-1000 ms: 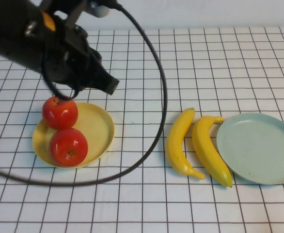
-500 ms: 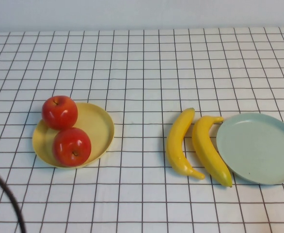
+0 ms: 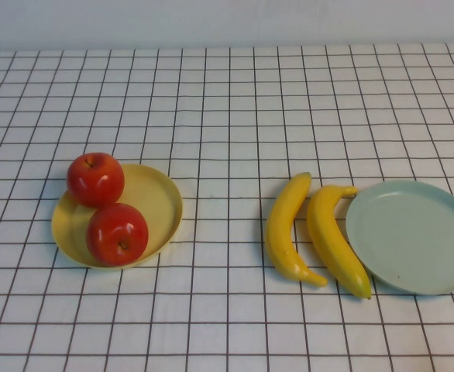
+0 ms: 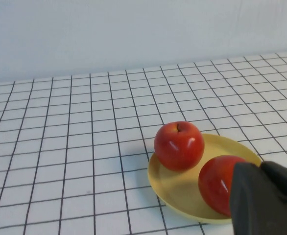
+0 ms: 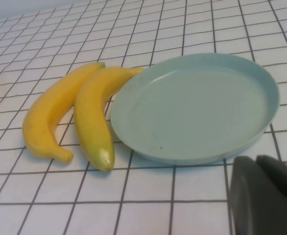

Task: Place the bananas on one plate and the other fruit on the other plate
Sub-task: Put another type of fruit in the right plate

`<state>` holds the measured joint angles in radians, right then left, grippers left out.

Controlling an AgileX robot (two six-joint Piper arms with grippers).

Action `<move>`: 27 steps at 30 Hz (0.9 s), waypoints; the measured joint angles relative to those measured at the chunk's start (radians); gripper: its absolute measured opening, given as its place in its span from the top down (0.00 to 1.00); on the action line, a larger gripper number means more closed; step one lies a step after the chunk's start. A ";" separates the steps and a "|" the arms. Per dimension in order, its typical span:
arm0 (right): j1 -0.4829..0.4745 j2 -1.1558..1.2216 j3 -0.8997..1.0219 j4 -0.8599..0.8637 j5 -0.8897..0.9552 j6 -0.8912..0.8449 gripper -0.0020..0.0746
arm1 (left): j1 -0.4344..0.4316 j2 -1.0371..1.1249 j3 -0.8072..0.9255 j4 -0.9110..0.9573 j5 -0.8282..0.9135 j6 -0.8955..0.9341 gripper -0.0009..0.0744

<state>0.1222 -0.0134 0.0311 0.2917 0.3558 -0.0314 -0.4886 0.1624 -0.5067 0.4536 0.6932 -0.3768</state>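
Two red apples (image 3: 95, 178) (image 3: 117, 234) sit on the pale yellow plate (image 3: 156, 198) at the left; the far apple rests on its rim. Two yellow bananas (image 3: 287, 225) (image 3: 334, 236) lie side by side on the cloth, just left of the empty pale blue-green plate (image 3: 413, 236). Neither arm shows in the high view. In the left wrist view, my left gripper (image 4: 261, 167) is shut and empty, high above the table and well short of the near apple (image 4: 216, 183). In the right wrist view, my right gripper (image 5: 255, 160) is shut and empty, near the blue-green plate's (image 5: 197, 105) rim, apart from the bananas (image 5: 92, 110).
A white cloth with a black grid (image 3: 227, 101) covers the table. A pale wall (image 4: 133, 34) rises behind its far edge.
My left arm and its cable have pulled back from above the yellow plate and left the high view. The near apple has shifted slightly to the right on the plate.
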 joint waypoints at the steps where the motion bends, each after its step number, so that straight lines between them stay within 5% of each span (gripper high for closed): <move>1: 0.000 0.000 0.000 0.000 0.000 0.000 1.00 | 0.019 -0.031 0.031 -0.011 -0.012 0.002 0.99; 19: 0.000 0.000 0.000 0.000 0.000 0.000 1.00 | 0.343 -0.176 0.498 -0.446 -0.445 0.348 0.99; 27: 0.000 0.000 0.000 0.000 0.000 0.000 1.00 | 0.379 -0.176 0.532 -0.531 -0.380 0.550 0.99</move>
<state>0.1222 -0.0134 0.0311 0.2917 0.3558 -0.0314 -0.1093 -0.0134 0.0255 -0.0771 0.3136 0.1734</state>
